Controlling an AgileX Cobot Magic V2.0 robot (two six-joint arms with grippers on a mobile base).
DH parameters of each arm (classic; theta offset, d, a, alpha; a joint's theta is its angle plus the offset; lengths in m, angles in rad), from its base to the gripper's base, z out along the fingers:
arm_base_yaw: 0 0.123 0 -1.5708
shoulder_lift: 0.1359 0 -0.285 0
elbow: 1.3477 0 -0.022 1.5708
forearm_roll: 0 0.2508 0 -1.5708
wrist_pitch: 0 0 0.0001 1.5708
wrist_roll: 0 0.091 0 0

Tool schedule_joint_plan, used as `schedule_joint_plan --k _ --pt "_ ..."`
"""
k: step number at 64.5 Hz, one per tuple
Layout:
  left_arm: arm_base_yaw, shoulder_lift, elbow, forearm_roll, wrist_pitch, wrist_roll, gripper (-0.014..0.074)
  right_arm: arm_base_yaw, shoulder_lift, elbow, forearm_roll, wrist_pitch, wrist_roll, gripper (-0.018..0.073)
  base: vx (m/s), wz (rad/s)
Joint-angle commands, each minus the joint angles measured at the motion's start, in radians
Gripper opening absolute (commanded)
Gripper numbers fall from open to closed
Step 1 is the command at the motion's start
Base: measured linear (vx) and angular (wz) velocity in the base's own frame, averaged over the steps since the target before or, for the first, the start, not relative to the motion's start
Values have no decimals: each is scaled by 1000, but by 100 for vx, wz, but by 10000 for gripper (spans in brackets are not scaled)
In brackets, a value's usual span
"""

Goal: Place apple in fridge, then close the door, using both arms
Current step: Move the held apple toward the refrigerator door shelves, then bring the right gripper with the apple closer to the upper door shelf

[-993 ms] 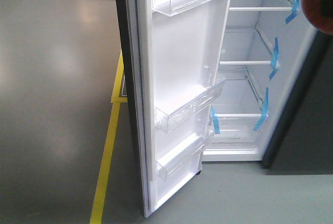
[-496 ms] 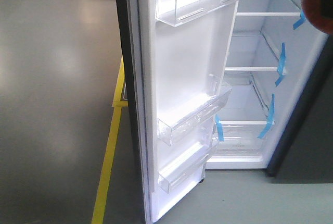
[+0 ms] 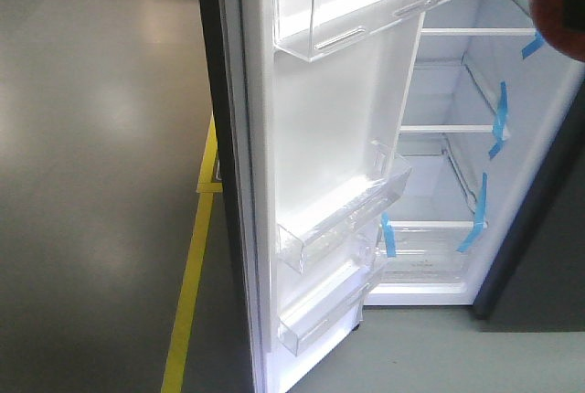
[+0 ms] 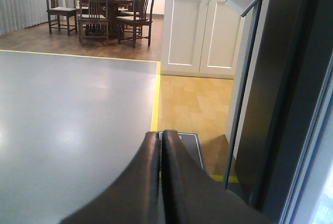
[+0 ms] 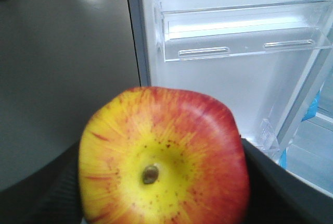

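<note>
The red and yellow apple (image 5: 164,156) fills the right wrist view, stem dimple facing the camera. My right gripper (image 5: 165,187) is shut on it, with black fingers (image 5: 276,182) on either side. In the front view the apple (image 3: 556,5) shows at the top right edge, in front of the open fridge (image 3: 434,82) with its white shelves and blue tape. The door (image 3: 329,137) stands wide open, its white inner face with clear bins towards me. My left gripper (image 4: 160,136) is shut on nothing, beside the door's dark outer face (image 4: 283,104).
A clear door bin (image 5: 244,36) hangs just beyond the apple. Grey floor (image 3: 101,183) with a yellow line (image 3: 187,292) lies left of the door. Farther off stand a white cupboard (image 4: 203,21) and a dining table with chairs (image 4: 101,8).
The front view has drawn nearer to the fridge, so the door bins and shelves sit lower and further right. The apple stays held at the top right edge.
</note>
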Motion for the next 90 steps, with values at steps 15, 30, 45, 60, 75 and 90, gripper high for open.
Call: schedule_joint_plan --k 15,30,45,60,75,90 --pt "-7 -14 28 -3 -68 -9 -6 -2 -8 -31 47 -63 -2 -6 5 -1" --pt "-7 -14 28 -3 -68 -9 -6 -2 -8 -31 47 -63 -2 -6 4 -1" --pt "-7 -14 28 -3 -68 -9 -6 -2 -8 -31 47 -63 -2 -6 4 -1" --pt "-7 -14 28 -3 -68 -9 -6 -2 -8 -31 47 -63 -2 -6 3 -2" --pt "-7 -14 28 -3 -68 -9 -6 -2 -8 -31 47 -63 -2 -6 3 -1" --pt "-7 -14 28 -3 -68 -9 -6 -2 -8 -31 47 -63 -2 -6 3 -1"
